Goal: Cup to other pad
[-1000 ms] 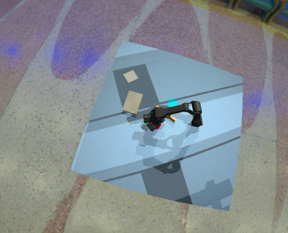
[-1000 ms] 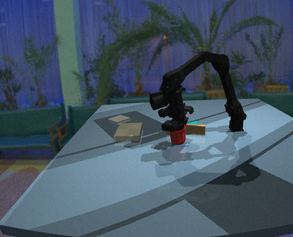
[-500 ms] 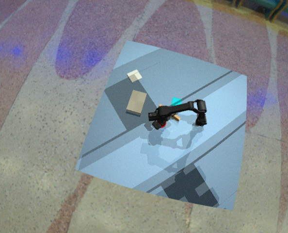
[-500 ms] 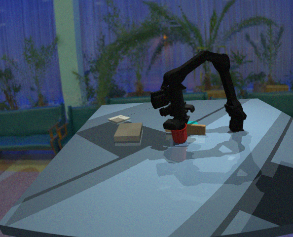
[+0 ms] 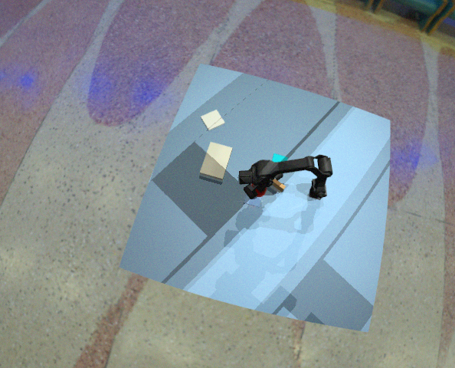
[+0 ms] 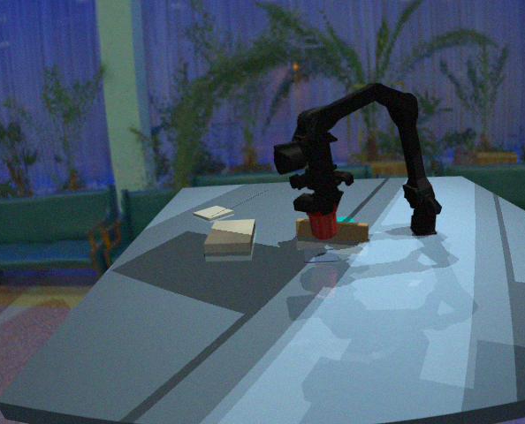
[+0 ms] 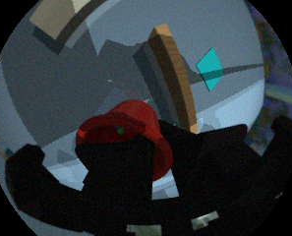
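Observation:
The red cup (image 5: 260, 192) (image 6: 323, 225) (image 7: 139, 109) hangs a little above the table, in front of the wooden bar in the exterior view, and looks slightly tilted. A green marble (image 7: 120, 131) shows inside it, with a bluish one beside it; the rest of its inside is hidden. My gripper (image 6: 325, 208) (image 7: 154, 124) is shut on the cup's wall, one finger inside the rim and one outside. A pale bluish pad (image 5: 253, 202) (image 6: 321, 257) lies below and in front of the cup. The cyan pad (image 5: 278, 157) (image 6: 346, 219) (image 7: 210, 70) lies beyond the bar, partly hidden in the top and exterior views.
The wooden bar (image 5: 278, 185) (image 6: 354, 230) (image 7: 174, 74) stands between the cup and the cyan pad. A thick cream block (image 5: 220, 155) (image 6: 230, 232) (image 7: 54, 17) lies left of the arm. A thin cream tile (image 5: 212, 119) (image 6: 213, 212) lies behind it.

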